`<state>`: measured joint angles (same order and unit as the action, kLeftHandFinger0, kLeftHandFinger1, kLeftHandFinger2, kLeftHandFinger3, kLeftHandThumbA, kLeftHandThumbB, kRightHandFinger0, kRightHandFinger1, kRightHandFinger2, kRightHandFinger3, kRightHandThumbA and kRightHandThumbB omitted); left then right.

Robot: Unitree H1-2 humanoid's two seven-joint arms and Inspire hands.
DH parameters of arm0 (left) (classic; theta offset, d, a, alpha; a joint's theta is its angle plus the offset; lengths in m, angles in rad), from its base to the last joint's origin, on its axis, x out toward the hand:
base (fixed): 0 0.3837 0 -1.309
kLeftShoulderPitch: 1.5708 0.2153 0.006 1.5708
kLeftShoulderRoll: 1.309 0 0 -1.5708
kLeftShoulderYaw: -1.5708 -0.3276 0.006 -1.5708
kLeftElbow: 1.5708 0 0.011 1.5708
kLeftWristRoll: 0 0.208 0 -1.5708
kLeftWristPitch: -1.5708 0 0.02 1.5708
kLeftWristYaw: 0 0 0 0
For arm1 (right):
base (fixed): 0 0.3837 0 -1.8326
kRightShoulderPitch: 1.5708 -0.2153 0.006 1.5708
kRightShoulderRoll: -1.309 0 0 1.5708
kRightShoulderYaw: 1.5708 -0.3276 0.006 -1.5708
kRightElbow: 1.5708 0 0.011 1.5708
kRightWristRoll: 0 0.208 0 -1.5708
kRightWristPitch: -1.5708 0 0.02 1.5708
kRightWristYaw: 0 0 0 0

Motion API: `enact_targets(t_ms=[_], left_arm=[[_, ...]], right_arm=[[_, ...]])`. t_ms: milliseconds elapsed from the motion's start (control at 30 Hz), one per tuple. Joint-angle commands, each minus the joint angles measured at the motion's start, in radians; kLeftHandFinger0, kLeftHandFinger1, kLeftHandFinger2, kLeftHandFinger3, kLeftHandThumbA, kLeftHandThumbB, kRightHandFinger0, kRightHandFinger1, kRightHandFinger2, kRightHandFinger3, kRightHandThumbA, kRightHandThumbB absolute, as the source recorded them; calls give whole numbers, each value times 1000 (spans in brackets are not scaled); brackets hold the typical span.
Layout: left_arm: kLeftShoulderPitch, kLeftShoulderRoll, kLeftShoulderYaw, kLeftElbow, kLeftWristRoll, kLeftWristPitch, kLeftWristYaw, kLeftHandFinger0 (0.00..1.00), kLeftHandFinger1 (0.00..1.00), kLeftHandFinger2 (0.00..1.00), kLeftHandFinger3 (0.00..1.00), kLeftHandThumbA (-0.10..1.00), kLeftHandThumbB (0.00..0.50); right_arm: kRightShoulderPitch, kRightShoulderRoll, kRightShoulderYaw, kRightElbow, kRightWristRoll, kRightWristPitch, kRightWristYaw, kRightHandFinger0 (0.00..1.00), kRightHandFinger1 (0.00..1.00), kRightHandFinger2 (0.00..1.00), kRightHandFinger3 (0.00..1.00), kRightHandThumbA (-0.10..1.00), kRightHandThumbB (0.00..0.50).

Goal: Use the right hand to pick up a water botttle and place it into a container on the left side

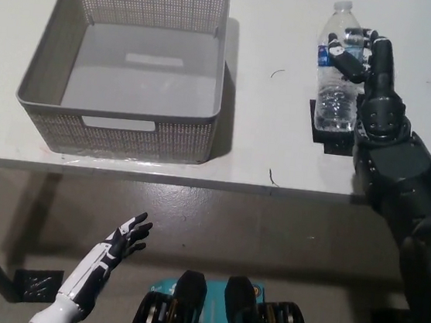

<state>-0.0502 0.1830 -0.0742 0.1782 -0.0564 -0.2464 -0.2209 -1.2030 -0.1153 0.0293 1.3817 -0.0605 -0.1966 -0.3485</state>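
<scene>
The white left hand (122, 244) rests below the counter (264, 147) edge, fingers spread and empty. A grey, woven-textured rectangular basket (125, 132) sits at left. At right, the black right hand (360, 65) grips the clear, ribbed plastic bottle (337, 74) over a black square mat (329, 135).

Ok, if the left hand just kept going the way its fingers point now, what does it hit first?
Probably the underside or front edge of the table. The open left hand sits below it, pointing up and right; the basket stands on top, out of that line.
</scene>
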Motion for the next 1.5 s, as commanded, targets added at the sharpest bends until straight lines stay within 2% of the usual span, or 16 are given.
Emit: enact_targets(t_ms=[0,67,233,467,500,567,767,833,967,1067,1300,1333,1367,1400,1433,1467], left_arm=[[-12,1,9,-9,-10,-37,-4,1000,1000,1000,1000,1000,178],[-9,-2,8,-6,-10,-38,-4,1000,1000,1000,1000,1000,178],[-7,-4,5,-14,-1,-27,1,1000,1000,1000,1000,1000,181],[-10,3,-1,-3,15,-41,-2,1000,1000,1000,1000,1000,184],[-11,3,-1,-4,11,-39,-3,1000,1000,1000,1000,1000,186],[-10,3,-2,-12,4,-29,-7,1000,1000,1000,1000,1000,182],[-14,2,-9,-15,11,-30,-4,1000,1000,1000,1000,1000,170],[-8,-1,-7,-14,8,-28,-1,1000,1000,1000,1000,1000,202],[0,1,-8,-32,15,-20,2,1000,1000,1000,1000,1000,190],[-4,6,-11,-44,7,-5,-9,1000,1000,1000,1000,1000,185],[-14,12,-12,-49,-6,-3,-23,1000,1000,1000,1000,1000,195],[-15,13,-12,-46,-2,-5,-23,1000,1000,1000,1000,1000,197],[-16,14,-11,-45,-1,-3,-23,1000,1000,1000,1000,1000,204],[-17,13,-11,-47,-1,1,-23,1000,1000,1000,1000,1000,206],[-16,12,-11,-46,-1,0,-24,1000,1000,1000,1000,1000,206],[-17,13,-12,-46,-1,-3,-25,1000,1000,1000,1000,1000,207]], right_arm=[[-130,20,2,-109,-21,-126,-67,0,230,663,654,-100,142],[-140,41,-1,-171,-16,-139,-51,0,224,665,682,-100,100],[-164,105,22,-327,-50,-100,-64,0,216,628,620,-100,170],[-197,205,26,-414,-48,-37,-47,1,149,543,622,-100,142],[-207,225,21,-401,-34,-49,-30,0,209,649,719,-100,128],[-222,250,27,-384,-46,-42,-41,0,219,680,758,-100,136],[-260,319,49,-228,-73,-113,-87,0,187,637,660,-100,135],[-252,341,45,-150,-60,-115,-92,0,203,654,670,-100,136],[-220,351,61,-50,-70,-115,-97,0,266,779,730,-100,127],[-196,344,76,-10,-78,-95,-90,0,243,701,711,-100,116],[-150,319,78,31,-75,-68,-85,16,328,771,817,-100,135],[-145,317,76,32,-72,-63,-82,116,411,807,845,86,207],[-141,315,71,31,-65,-64,-70,192,521,898,907,167,242],[-136,312,65,30,-57,-71,-45,416,707,997,1000,297,284],[-134,310,63,30,-52,-76,-26,493,716,940,986,324,291],[-130,306,59,29,-44,-75,15,769,971,1000,1000,441,323]])
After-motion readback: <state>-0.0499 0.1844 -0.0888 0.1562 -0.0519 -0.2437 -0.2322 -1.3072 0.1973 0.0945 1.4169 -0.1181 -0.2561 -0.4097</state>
